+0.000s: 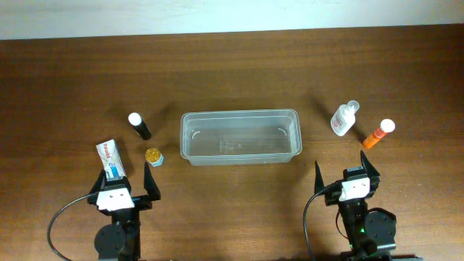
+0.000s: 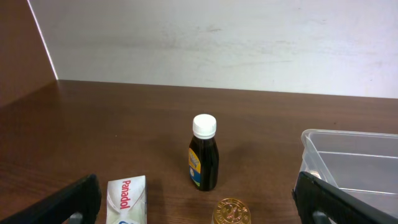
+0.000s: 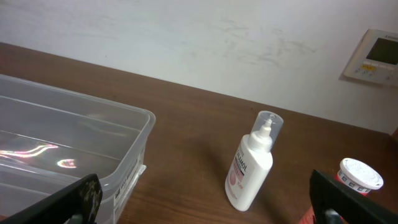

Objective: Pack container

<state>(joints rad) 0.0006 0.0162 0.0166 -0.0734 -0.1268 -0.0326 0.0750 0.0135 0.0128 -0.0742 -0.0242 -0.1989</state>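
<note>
The left gripper [image 1: 124,175] and right gripper [image 1: 345,171] sit at the table's near edge, jaws spread wide and released, grasping nothing. Just ahead of the left gripper are a Panadol box [image 1: 110,159], a gold-capped jar [image 1: 153,156] and a dark bottle [image 1: 139,125]; ahead of the right gripper, a pump bottle [image 1: 344,119] and an orange tube [image 1: 378,134]. The container [image 1: 239,114] rests mid-table between those two groups, open side up

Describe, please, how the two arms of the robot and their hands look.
Both arms are black with rounded bases. The left hand and the right hand each have two black, tapered fingers fixed on a white block. A thin black cable loops beside each arm. A small green light shows on the right arm.
</note>
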